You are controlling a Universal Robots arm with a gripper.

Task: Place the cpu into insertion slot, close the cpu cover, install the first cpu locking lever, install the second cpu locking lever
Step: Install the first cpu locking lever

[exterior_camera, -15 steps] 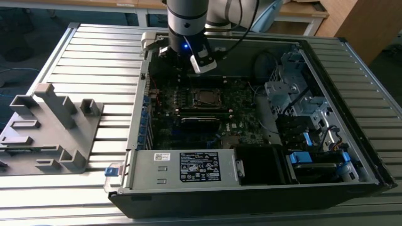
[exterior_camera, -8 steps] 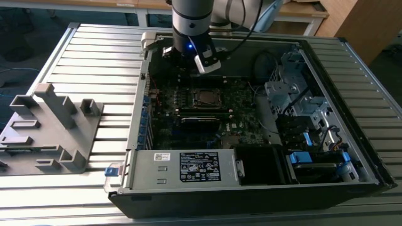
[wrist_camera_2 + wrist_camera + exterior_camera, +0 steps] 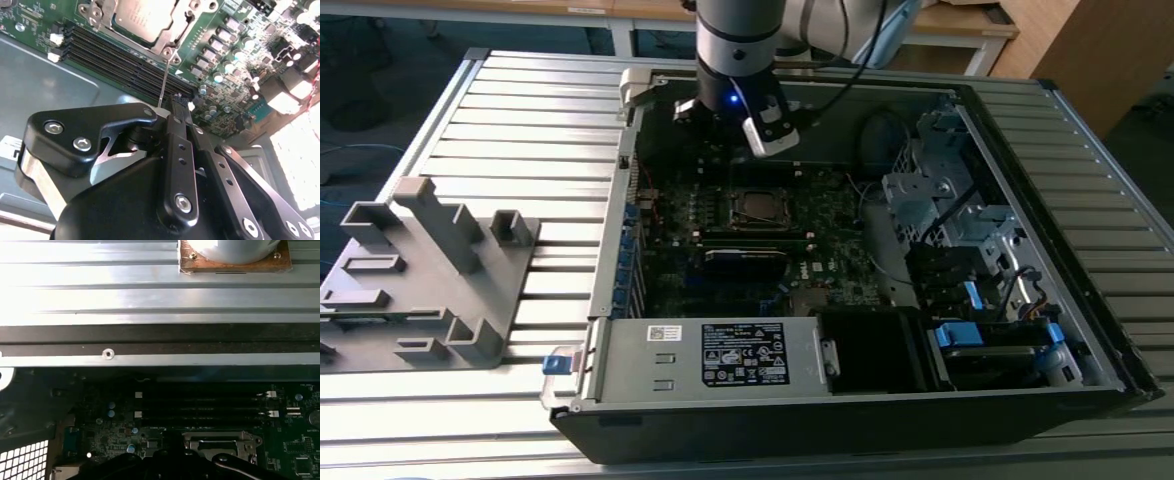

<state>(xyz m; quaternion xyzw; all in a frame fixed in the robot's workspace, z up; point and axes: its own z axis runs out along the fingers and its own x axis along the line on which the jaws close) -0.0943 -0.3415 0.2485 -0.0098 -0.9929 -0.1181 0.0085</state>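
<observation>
Inside the open computer case (image 3: 1014,200) my gripper (image 3: 724,135) hangs over the far part of the motherboard, just beyond the insertion slot (image 3: 754,208). In the second wrist view the cpu (image 3: 142,17) lies in the slot with its silver face up. The cpu cover (image 3: 175,30) lies flat around it as a metal frame, which also shows in the first wrist view (image 3: 220,441). One thin locking lever (image 3: 165,80) stands up from the socket's corner, and its upper end meets the side of my gripper (image 3: 176,100). The jaws look shut; they do not clamp the lever.
Black memory slots (image 3: 125,60) run beside the socket. A silver power-supply box (image 3: 707,355) fills the near end of the case, and drive cages (image 3: 947,200) stand at the exterior view's right. A grey fixture (image 3: 427,270) sits on the slatted table (image 3: 520,110).
</observation>
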